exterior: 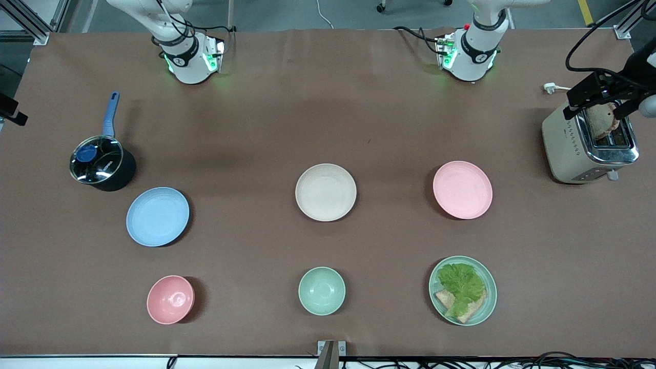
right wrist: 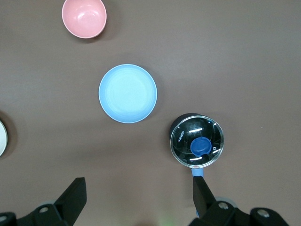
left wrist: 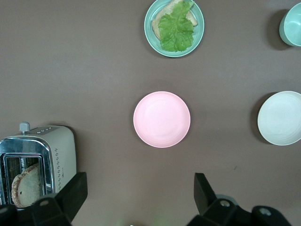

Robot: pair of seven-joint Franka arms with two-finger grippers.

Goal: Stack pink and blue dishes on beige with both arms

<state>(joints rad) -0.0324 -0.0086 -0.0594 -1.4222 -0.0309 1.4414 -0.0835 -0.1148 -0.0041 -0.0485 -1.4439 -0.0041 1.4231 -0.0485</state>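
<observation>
1. Your left arm rises from its base at the top of the front view and leaves that view, but its gripper shows at the right edge of that picture.
2. Your left gripper hangs high above the table, fingers spread wide, nothing between them.
3. Your right arm rises likewise.
4. Your right gripper hangs high too, fingers wide apart, empty.

Brown table, plates, bowls, lidded pot, toaster

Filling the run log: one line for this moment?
stage: start | left gripper: open over pink plate | right gripper: open over blue plate | beige plate: empty
</observation>
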